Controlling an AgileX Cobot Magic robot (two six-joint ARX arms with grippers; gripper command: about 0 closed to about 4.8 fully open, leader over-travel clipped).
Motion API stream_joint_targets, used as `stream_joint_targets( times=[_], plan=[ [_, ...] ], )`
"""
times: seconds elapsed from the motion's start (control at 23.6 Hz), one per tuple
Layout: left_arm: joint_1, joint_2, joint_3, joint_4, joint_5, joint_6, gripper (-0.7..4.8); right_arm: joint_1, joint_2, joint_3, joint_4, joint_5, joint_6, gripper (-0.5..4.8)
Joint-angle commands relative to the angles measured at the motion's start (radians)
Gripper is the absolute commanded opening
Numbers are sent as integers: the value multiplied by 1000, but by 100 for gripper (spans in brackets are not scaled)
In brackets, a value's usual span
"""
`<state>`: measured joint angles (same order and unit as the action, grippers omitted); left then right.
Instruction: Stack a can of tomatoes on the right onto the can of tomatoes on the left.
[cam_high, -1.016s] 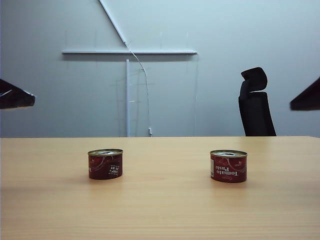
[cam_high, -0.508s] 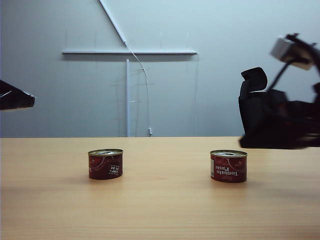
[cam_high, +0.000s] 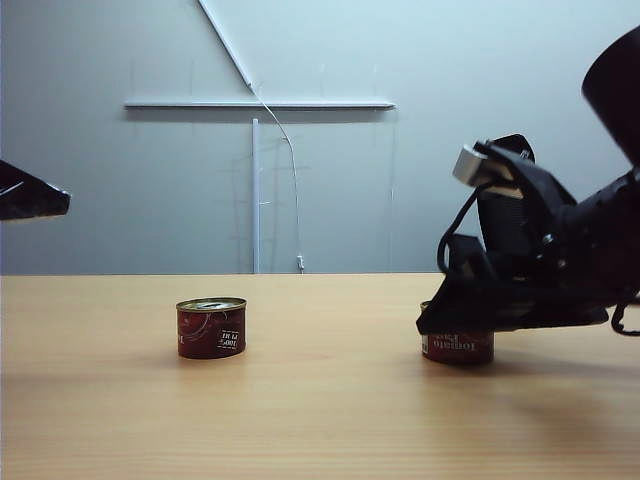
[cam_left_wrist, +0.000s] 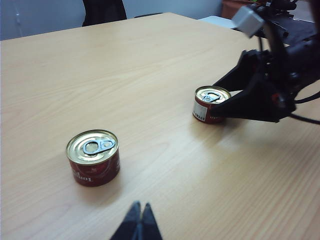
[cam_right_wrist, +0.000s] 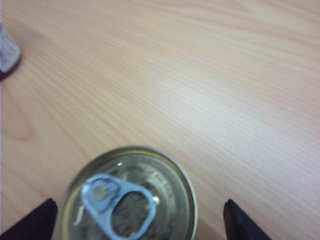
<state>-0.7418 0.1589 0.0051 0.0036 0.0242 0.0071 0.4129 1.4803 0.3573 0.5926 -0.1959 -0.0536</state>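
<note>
r gripper (cam_right_wrist: 137, 215) hung low over r tomato can (cam_high: 457, 346) on table (cam_high: 320, 420), jaws spread wide either side of lid, nothing held. l tomato can (cam_high: 211, 327) sat well apart. l gripper (cam_left_wrist: 137, 225) parked off at table's l side, fingers pressed together, empty.

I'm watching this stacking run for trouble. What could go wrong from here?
The right end effector straddles the right can with its fingers open; closing off-centre could tip or push it. The left can is a small target, so a skewed placement might slide off its lid. The left end effector, shut, stays clear.
</note>
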Motion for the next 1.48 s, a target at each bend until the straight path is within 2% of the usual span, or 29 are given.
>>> stream_joint_targets(
  times=[0.04,0.13,0.25,0.34,0.38,0.59,0.68,1.02,1.1,1.31,1.4,1.48],
  plan=[
    [0,2,3,12,2,0,-4,0,38,9,74,-8,-3,479],
    [0,2,3,12,2,0,-4,0,43,10,79,-5,-3,474],
    [0,2,3,12,2,0,-4,0,43,10,81,-9,-3,207],
    [0,2,3,12,2,0,-4,0,43,10,90,-10,-2,96],
    [0,2,3,12,2,0,-4,0,43,10,104,-18,2,73],
    [0,2,3,12,2,0,-4,38,43,77,138,-97,31,71],
    [0,2,3,12,2,0,-4,104,53,179,71,-95,27,72],
    [0,2,3,12,2,0,-4,237,208,431,-35,-95,14,72],
    [0,2,3,12,2,0,-4,277,279,529,-108,-92,-23,72],
    [0,2,3,12,2,0,-4,309,348,619,-167,-89,-31,73],
    [0,2,3,12,2,0,-4,322,362,644,-206,-44,-34,73],
    [0,1,3,12,0,0,-4,323,362,644,-216,-42,-34,73]
  ],
)
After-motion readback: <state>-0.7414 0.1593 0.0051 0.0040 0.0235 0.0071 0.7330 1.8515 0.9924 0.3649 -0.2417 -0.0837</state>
